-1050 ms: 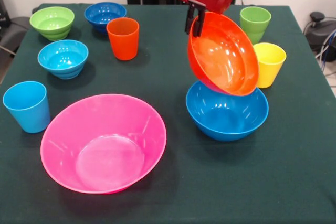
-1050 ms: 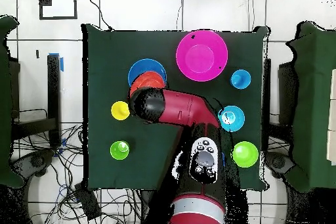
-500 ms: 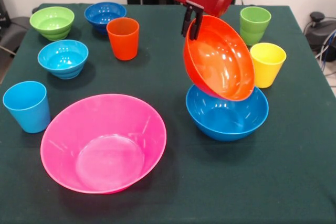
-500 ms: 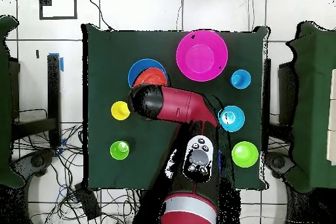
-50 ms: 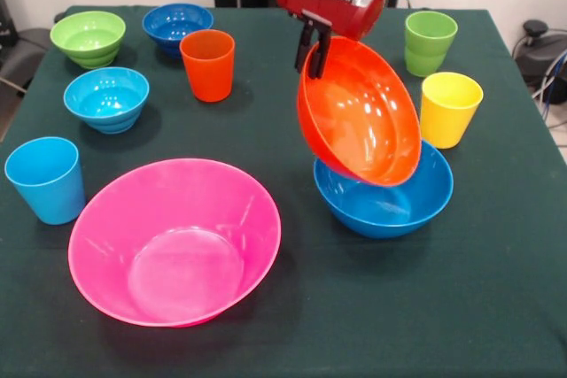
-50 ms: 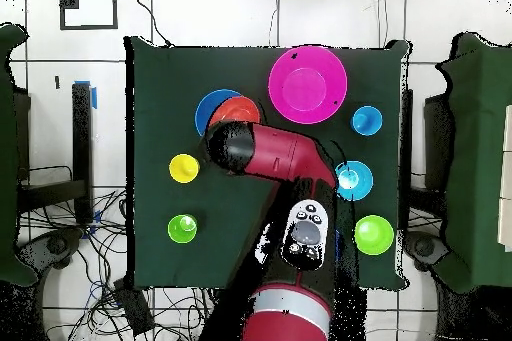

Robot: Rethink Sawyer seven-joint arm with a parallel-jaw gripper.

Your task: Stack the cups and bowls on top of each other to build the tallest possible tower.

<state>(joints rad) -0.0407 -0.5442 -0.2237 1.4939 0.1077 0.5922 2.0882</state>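
One hand (image 5: 312, 46) clamped on orange bowl (image 5: 359, 112) rim | bowl tilted over blue bowl (image 5: 390, 201)

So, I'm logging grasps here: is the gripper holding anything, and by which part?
Yes: the gripper is shut on the orange bowl, pinching its upper rim; the bowl hangs tilted over the blue bowl.

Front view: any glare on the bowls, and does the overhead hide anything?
Front view: white glints streak the inside of the tilted orange bowl held by the claw; a soft sheen lies in the pink bowl. Overhead view: the arm hides most of that orange bowl.
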